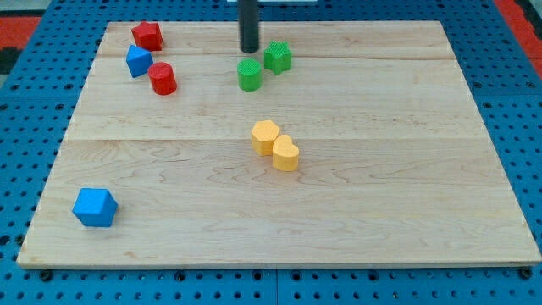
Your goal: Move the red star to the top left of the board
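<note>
On the board [356, 212], the star [146, 36] sits at eleven o'clock, two blocks [139, 61] [163, 78] just below; the tip [249, 50] stands at twelve, above a cylinder [249, 74].

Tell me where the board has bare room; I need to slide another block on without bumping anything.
The view's right side, right of the green blocks and yellow blocks, is bare wood, as is the bottom strip right of the blue cube. It is crowded at top left, around the red star, and near my tip.
</note>
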